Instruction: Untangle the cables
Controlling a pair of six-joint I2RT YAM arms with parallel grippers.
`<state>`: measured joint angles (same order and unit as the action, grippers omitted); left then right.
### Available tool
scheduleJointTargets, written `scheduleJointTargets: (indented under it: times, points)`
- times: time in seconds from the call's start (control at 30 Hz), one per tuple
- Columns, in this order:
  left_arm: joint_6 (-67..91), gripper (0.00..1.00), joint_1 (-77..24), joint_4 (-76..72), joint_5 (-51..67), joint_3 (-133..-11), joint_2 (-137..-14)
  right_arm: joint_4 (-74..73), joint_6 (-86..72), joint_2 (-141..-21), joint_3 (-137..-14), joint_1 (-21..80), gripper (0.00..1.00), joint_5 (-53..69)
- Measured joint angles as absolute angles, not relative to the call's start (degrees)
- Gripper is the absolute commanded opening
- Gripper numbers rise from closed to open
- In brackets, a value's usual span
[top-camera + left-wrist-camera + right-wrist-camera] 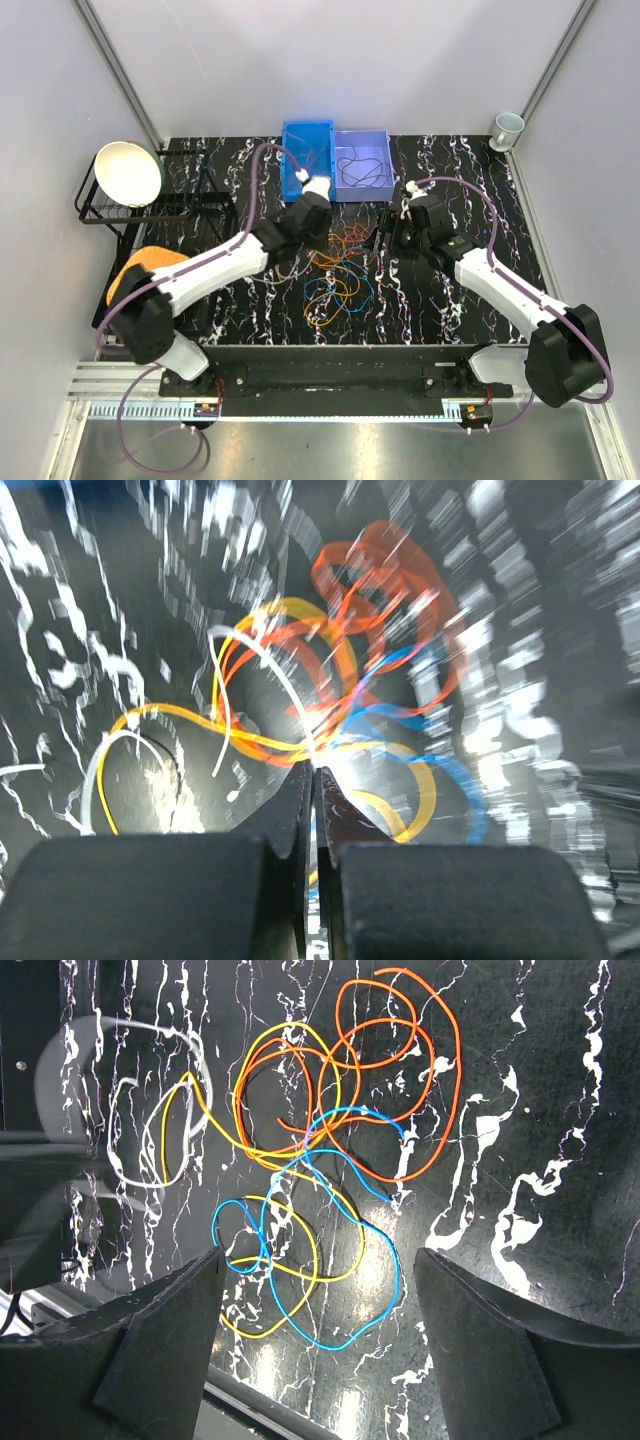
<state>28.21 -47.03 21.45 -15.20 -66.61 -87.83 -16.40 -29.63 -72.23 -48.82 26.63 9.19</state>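
The cables [340, 278] lie in a loose tangle on the black marbled table between the two arms: orange, yellow, blue and white loops. My left gripper [312, 240] is at the tangle's upper left. In the blurred left wrist view its jaws are shut, the tips [315, 770] just over a crossing of yellow, orange and blue strands [330, 730]. I cannot tell if a strand is pinched. My right gripper [385, 238] is open and empty at the tangle's right. In its wrist view the fingers [318, 1260] stand wide apart above blue and yellow loops [300, 1260].
A blue bin [305, 160] and a paler bin [375, 140] holding a black cable stand behind the tangle. A white bowl [128, 172] sits on a black rack at far left, above an orange object [150, 262]. A mug [507, 127] stands at far right.
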Motion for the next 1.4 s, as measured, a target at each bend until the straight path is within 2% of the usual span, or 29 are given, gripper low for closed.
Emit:
scheduleJointTargets:
  times: [0.5,0.8,0.97,1.4]
  points:
    - [23.57,0.00,-47.03,22.26,-6.63,-83.26,-72.62,-16.01,-30.11,-71.72,-48.80,26.65,0.83,12.56]
    - [21.43,0.00,-47.03,11.42,-2.50,-79.35,-60.49,-8.16,-32.56,-67.07,-45.65,26.70,0.82,20.78]
    - [21.41,0.00,-47.03,8.80,-1.91,-75.64,-59.40,-0.40,-35.97,-67.37,-43.40,26.74,0.80,26.98]
    - [21.52,0.00,-47.03,8.67,-1.67,-71.61,-61.23,18.39,-44.25,-79.46,-42.13,27.59,0.78,39.27]
